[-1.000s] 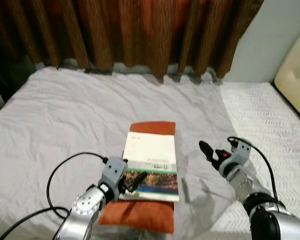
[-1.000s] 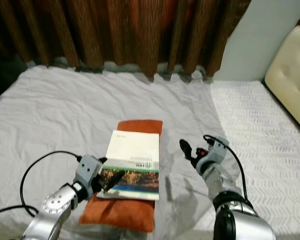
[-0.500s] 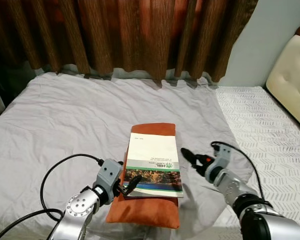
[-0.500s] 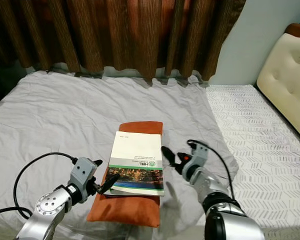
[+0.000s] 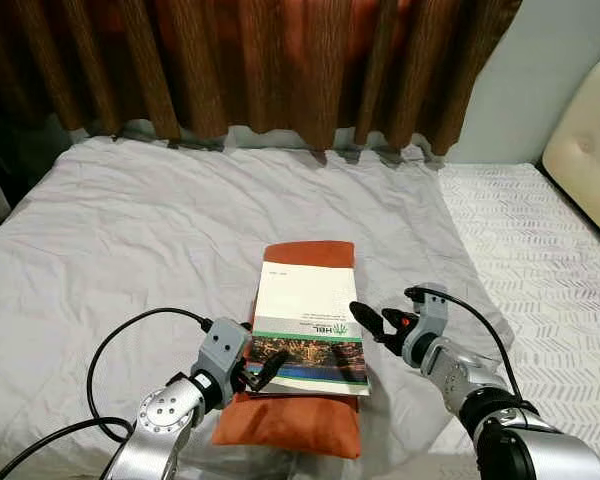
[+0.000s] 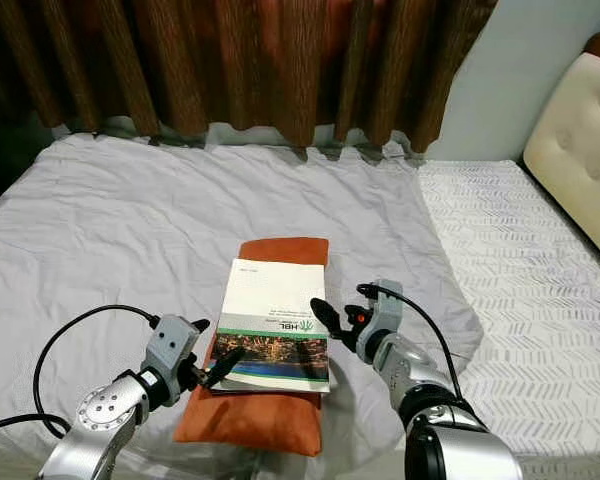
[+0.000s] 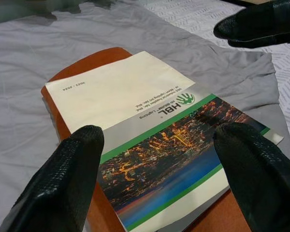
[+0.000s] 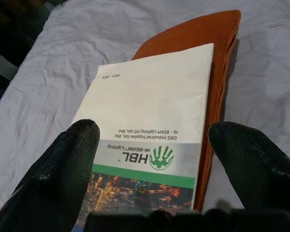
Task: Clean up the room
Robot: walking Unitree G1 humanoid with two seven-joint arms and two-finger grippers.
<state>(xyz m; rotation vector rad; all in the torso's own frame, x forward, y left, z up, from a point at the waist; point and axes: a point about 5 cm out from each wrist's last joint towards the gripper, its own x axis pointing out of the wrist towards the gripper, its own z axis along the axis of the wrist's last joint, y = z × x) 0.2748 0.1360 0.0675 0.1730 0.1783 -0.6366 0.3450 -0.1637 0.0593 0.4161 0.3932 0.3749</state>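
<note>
A catalogue with a white cover, a green stripe and a city photo lies flat on an orange cushion on the grey bed sheet. My left gripper is open at the catalogue's near left corner, its fingers spread on either side of the cover. My right gripper is open at the catalogue's right edge, fingertips reaching just over it. In the right wrist view the catalogue lies between the spread fingers. Neither gripper holds anything.
Brown curtains hang behind the bed. A white patterned bedspread covers the right side, with a cream padded headboard beyond it. A black cable loops from my left arm over the sheet.
My right gripper has moved left from beside the cushion to the catalogue's right edge. The left gripper stays at the near left corner. The camera has shifted slightly.
</note>
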